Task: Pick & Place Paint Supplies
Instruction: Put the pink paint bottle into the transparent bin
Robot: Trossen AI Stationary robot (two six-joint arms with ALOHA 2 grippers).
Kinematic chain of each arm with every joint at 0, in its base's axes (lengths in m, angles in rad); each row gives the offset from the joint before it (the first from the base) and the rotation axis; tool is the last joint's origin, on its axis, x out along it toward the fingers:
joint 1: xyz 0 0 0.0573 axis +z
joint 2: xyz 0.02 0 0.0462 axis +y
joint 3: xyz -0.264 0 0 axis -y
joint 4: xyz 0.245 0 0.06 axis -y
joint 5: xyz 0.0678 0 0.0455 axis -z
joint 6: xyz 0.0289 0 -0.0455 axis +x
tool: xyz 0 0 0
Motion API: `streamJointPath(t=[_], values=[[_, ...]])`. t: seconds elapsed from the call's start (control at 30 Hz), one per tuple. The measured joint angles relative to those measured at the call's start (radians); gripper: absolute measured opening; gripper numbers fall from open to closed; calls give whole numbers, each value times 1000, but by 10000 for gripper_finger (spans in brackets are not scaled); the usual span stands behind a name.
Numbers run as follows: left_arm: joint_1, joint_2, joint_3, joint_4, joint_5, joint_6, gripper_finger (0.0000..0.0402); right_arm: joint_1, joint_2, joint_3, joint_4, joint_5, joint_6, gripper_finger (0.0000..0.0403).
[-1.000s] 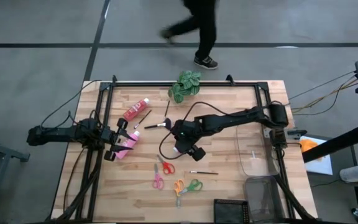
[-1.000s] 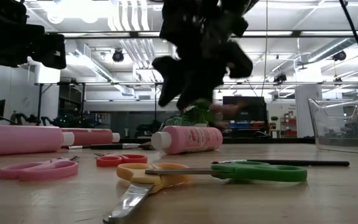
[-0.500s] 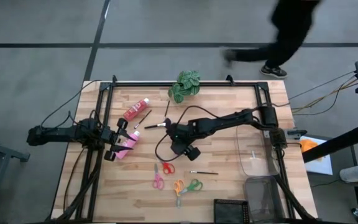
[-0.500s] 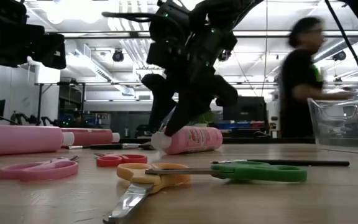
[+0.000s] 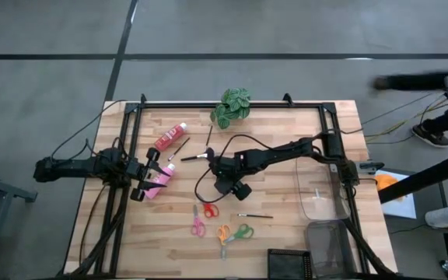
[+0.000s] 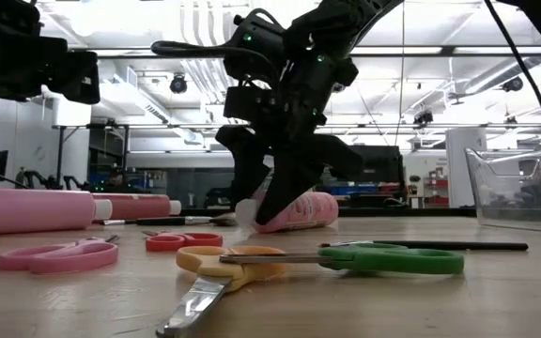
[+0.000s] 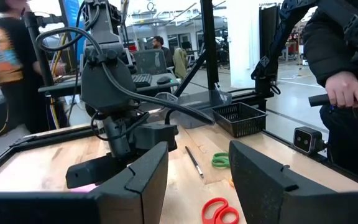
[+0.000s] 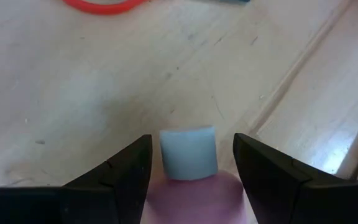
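Wooden slats of the desk [image 5: 286, 225] carry three squeeze bottles, one red bottle [image 5: 170, 137] and two pink, several thin brushes and four pairs of scissors [image 5: 205, 209]. At mid-desk the right claw [image 8: 191, 163] stands open astride a pink bottle [image 8: 194, 186], fingers beside its white cap [image 8: 188, 151], apparently not yet gripping. Near the left edge, the left claw [image 5: 148, 177] hovers half open by the other pink bottle [image 5: 160, 179], holding nothing.

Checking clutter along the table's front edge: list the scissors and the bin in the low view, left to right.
pink scissors → red scissors → orange scissors → green scissors → clear bin
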Motion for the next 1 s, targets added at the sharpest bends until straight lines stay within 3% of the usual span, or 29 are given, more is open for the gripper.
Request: streamJointPath(t=[0.47,1.0], values=[[0,0,0,0,0,0,169,0,0,-2,-1,72,-48,219],[0,0,0,0,0,0,169,0,0,-2,-2,72,-47,219]])
